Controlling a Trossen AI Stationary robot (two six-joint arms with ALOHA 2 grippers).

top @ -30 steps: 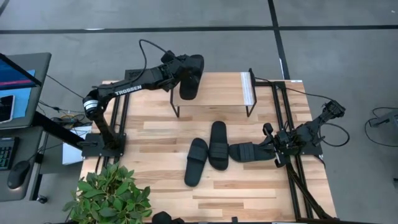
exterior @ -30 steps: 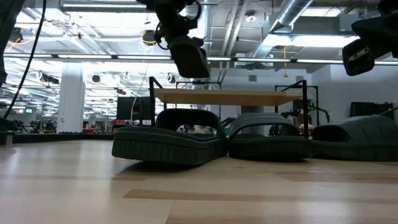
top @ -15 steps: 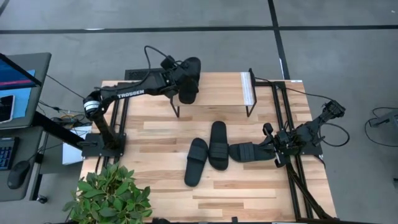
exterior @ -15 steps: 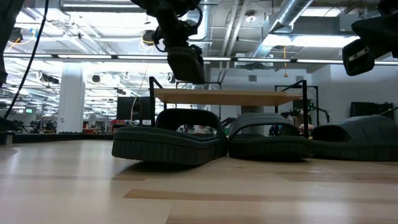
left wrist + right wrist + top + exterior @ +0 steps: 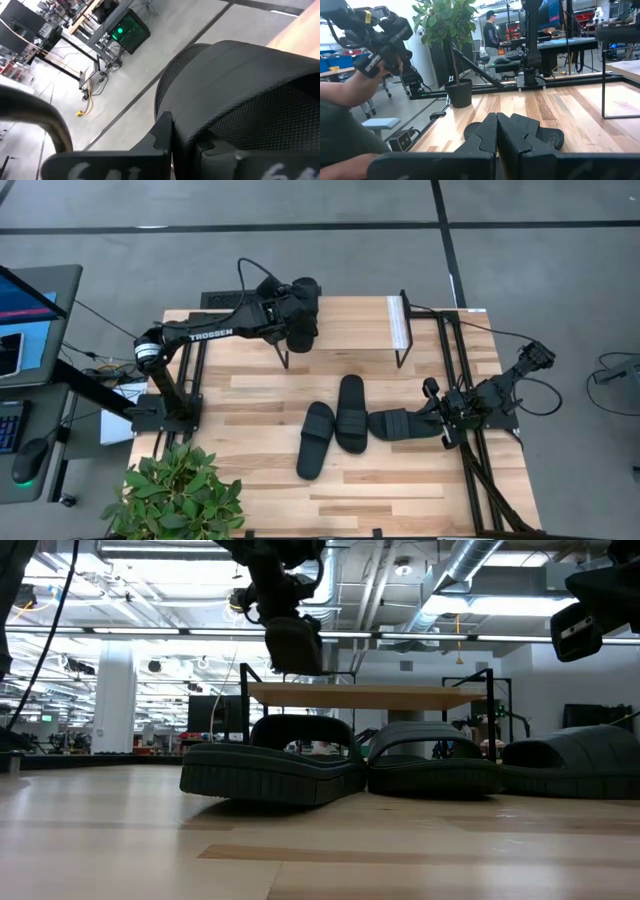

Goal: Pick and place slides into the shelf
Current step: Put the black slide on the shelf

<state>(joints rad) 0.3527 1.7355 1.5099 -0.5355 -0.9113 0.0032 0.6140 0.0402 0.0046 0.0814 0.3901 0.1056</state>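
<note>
My left gripper (image 5: 288, 308) is shut on a black slide (image 5: 303, 312) that hangs over the left end of the shelf (image 5: 350, 323), a low rack with a light wood top. In the low view this slide (image 5: 293, 644) hangs just above the shelf top (image 5: 370, 695). Three more slides lie sole-down on the table in front of the shelf: one (image 5: 316, 440), a second (image 5: 351, 413) and a third (image 5: 402, 424). My right gripper (image 5: 496, 122) rests shut at the table's right edge (image 5: 440, 405) and holds nothing. My left gripper pinches the slide between its two fingers (image 5: 162, 137) at one long side, by the wide strap (image 5: 260, 115). It comes from the table's left, slanting a little downward. The slide hangs clear of the shelf top, tilted.
A potted plant (image 5: 180, 495) stands at the table's near left corner. A desk with a monitor (image 5: 25, 310) is off the left edge. Black frame rails (image 5: 455, 350) run along the right side. A person's arm (image 5: 350, 92) shows in the right wrist view.
My left gripper has sunk a little toward the shelf top and drifted toward the table's near side, still shut on the slide. The slide has turned slightly with the wrist and hangs lower over the shelf's left end.
</note>
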